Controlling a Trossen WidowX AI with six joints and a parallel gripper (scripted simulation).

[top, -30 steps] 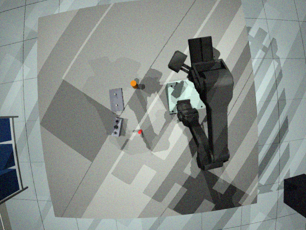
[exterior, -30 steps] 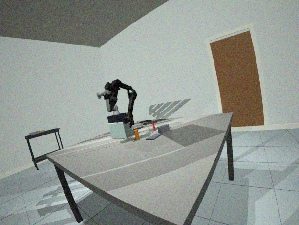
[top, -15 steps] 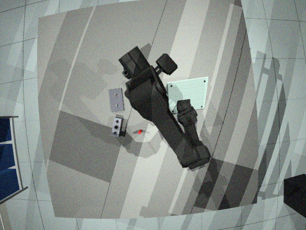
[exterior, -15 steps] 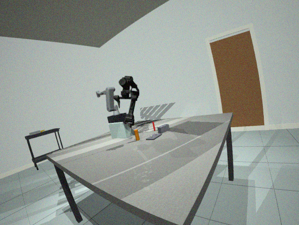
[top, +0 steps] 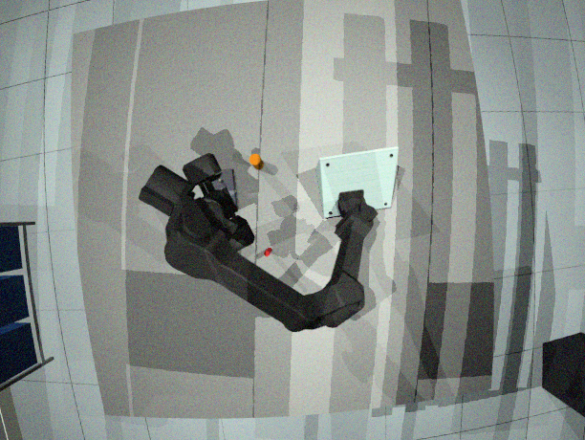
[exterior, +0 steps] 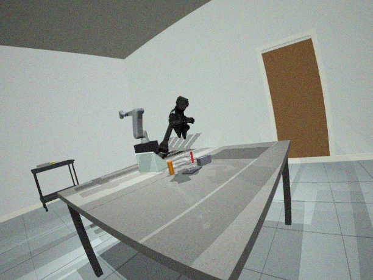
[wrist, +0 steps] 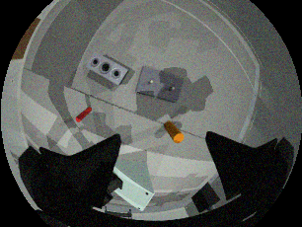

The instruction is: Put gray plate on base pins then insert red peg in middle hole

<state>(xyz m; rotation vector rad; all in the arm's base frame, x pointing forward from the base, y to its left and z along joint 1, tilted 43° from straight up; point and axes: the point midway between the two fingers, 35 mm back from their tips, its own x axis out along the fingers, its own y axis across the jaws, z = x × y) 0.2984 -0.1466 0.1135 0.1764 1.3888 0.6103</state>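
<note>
The pincer (exterior: 183, 136) (wrist: 164, 137) hangs above the worktop (top: 201, 335) (exterior: 183, 207) (wrist: 197, 54), its fingers wide apart with nothing between them. In the wrist view, the plate (exterior: 204, 160) (wrist: 108, 70), a gray block with a row of three holes, rests on the worktop near the base (exterior: 192, 170) (wrist: 148, 89) but apart from it. Two pins (wrist: 151, 82) (wrist: 172, 89) stand up from the flat base, with the plate not on them. The red peg (top: 268, 252) (exterior: 192, 157) (wrist: 84, 114) stands upright on the worktop, apart from the plate, its middle hole (wrist: 106, 67) unfilled. An orange cylinder (top: 255, 160) (exterior: 170, 168) (wrist: 174, 132) stands near the base. The arm (top: 268, 282) (exterior: 166, 137) rises from a pale green mount (top: 358, 172) (exterior: 149, 162) (wrist: 133, 189).
</note>
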